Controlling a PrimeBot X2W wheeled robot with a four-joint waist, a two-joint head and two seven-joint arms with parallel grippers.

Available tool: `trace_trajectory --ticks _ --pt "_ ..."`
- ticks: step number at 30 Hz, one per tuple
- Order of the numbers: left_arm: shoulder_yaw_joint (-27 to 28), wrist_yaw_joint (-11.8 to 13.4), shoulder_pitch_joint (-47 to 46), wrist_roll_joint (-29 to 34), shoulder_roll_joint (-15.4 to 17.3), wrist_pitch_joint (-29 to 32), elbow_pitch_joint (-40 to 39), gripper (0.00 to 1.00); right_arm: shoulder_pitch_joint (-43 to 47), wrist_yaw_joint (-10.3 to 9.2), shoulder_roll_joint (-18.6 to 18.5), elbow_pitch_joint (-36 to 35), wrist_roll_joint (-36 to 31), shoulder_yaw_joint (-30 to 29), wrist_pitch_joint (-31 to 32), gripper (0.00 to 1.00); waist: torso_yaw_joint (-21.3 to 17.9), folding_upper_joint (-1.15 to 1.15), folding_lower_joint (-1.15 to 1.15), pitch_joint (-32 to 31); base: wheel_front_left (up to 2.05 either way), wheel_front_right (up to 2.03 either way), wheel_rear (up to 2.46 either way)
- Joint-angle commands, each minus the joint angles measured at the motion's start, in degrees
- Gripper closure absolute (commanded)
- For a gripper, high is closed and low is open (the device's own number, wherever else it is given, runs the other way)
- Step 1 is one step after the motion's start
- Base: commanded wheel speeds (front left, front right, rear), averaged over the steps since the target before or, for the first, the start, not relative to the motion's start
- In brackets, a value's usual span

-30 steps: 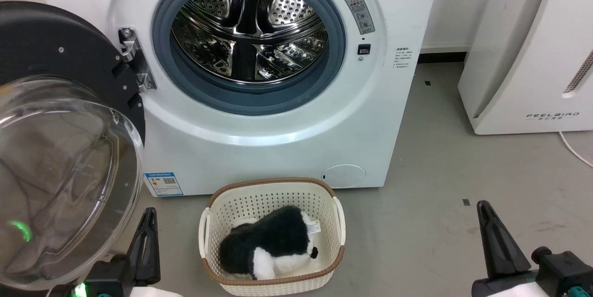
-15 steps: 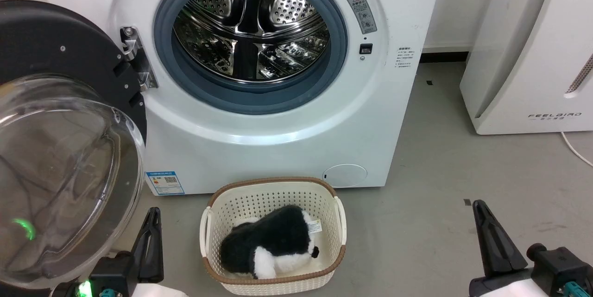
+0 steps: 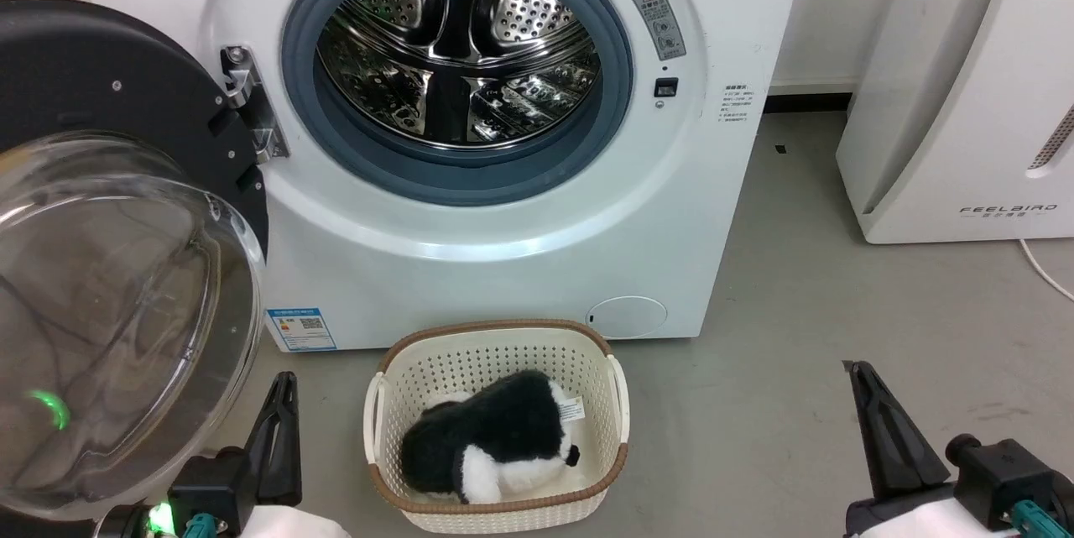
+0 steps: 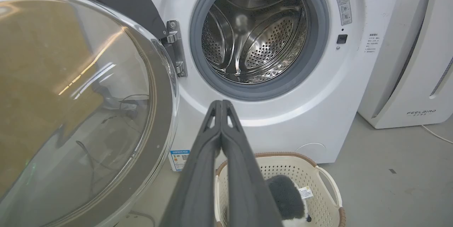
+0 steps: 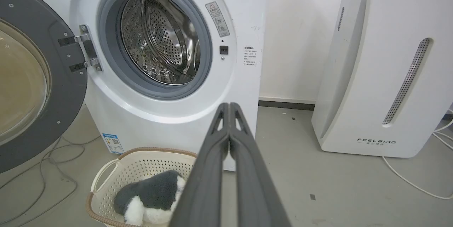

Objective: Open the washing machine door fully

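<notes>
Right end effector [image 3: 856, 374] nudged inward, closed | door [image 3: 117, 269] wide open

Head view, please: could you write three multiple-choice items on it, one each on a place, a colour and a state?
1. Where is the basket? A) on the floor before the washer; B) on top of the washer; C) behind the washer.
2. What colour is the gasket? A) red; B) blue-grey; C) yellow.
3. The door is: A) shut; B) swung open; C) taken off.
Key: 1 A, it stands on the floor at the washer's foot; 2 B, the ring round the drum is blue-grey; 3 B, it hangs on its hinge, clear of the drum's mouth.
</notes>
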Motion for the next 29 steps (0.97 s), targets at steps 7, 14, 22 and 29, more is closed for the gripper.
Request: trace_trajectory --ticks 7,14,22,29 --pt "-0.51 0.5 -1.16 0.21 -0.06 1.02 -0.24 1.0 -1.27 0.01 0.07 0.1 -0.73 0.23 0.9 1.0 0.12 0.0 0.0 0.06 0.0 0.0 0.0" --pt "-0.83 0.65 -1.46 0.25 -0.07 1.87 -0.29 1.0 -1.58 0.02 0.08 0.13 -0.99 0.37 1.73 1.0 0.24 0.0 0.0 0.12 0.0 0.0 0.0" --pt "-1.2 0.82 -1.8 0.29 -0.08 2.83 -0.35 1.0 -1.92 0.02 0.09 0.17 -1.29 0.52 2.67 1.0 0.38 0.0 0.0 0.2 0.0 0.0 0.0" --pt "-1.52 0.98 -2.1 0.33 -0.09 3.68 -0.39 1.0 -2.23 0.02 0.1 0.2 -1.55 0.66 3.5 1.0 0.5 0.0 0.0 0.26 0.0 0.0 0.0"
